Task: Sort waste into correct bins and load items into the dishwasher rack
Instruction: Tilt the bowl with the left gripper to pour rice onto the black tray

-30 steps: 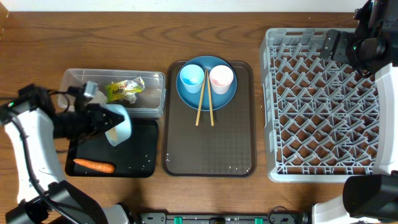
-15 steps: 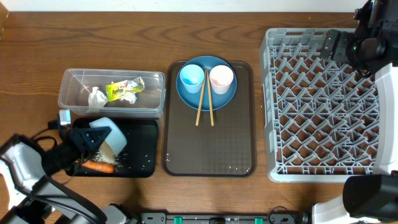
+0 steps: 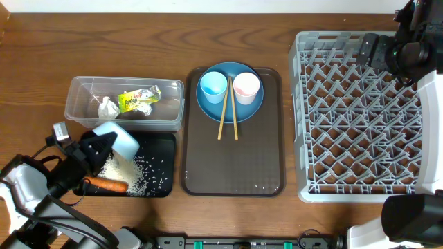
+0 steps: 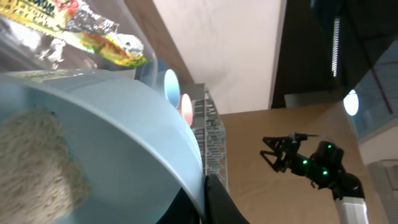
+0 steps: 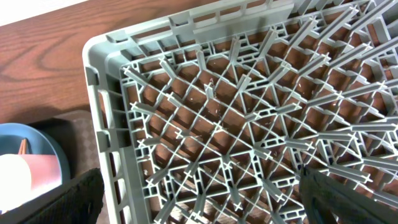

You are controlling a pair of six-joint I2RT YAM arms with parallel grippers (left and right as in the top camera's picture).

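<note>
- Left gripper (image 3: 95, 149) pinching rim of pale blue bowl (image 3: 121, 138), tipped just ahead of fingers.
- Loose white rice (image 3: 135, 169) scattered below on black tray (image 3: 165, 185).
- Likely light, rigid, slick; best gripped deep across the rim.
- Right gripper (image 5: 199, 205) spread above dishwasher rack (image 5: 205, 112).

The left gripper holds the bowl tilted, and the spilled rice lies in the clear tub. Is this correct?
No. The left gripper holds the bowl tilted, but the spilled rice lies in the black tray, not the clear tub; see the overhead view.
</note>
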